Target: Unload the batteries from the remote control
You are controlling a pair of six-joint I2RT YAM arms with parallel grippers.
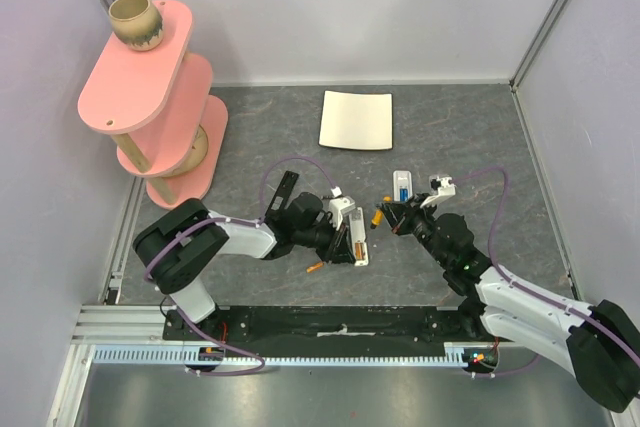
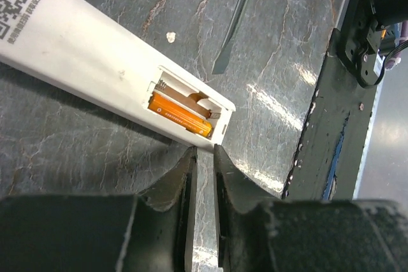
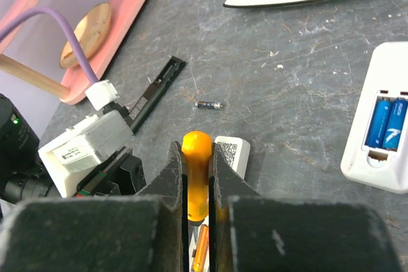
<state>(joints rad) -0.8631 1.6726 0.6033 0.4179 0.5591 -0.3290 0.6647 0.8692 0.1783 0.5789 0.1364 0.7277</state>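
The white remote control (image 2: pixel 83 49) lies with its battery bay open, and one orange battery (image 2: pixel 182 114) sits in it. My left gripper (image 2: pixel 205 150) is at the remote's near edge beside the bay, its jaws a narrow slit apart with only table between them. In the top view the remote (image 1: pixel 356 232) lies just right of the left gripper (image 1: pixel 338 237). My right gripper (image 3: pixel 194 148) is shut on the orange handle of a screwdriver (image 3: pixel 196 157), whose dark blade (image 2: pixel 228 36) points at the table near the bay. A loose orange battery (image 1: pixel 315 267) lies by the left arm.
A second white remote (image 3: pixel 382 125) with blue cells lies to the right. A flat black bar (image 3: pixel 156 87) and a small dark cell (image 3: pixel 209 104) lie further back. A pink shelf (image 1: pixel 150 97) with a mug (image 1: pixel 135 22) stands far left, and a white sheet (image 1: pixel 357 119) lies at the back.
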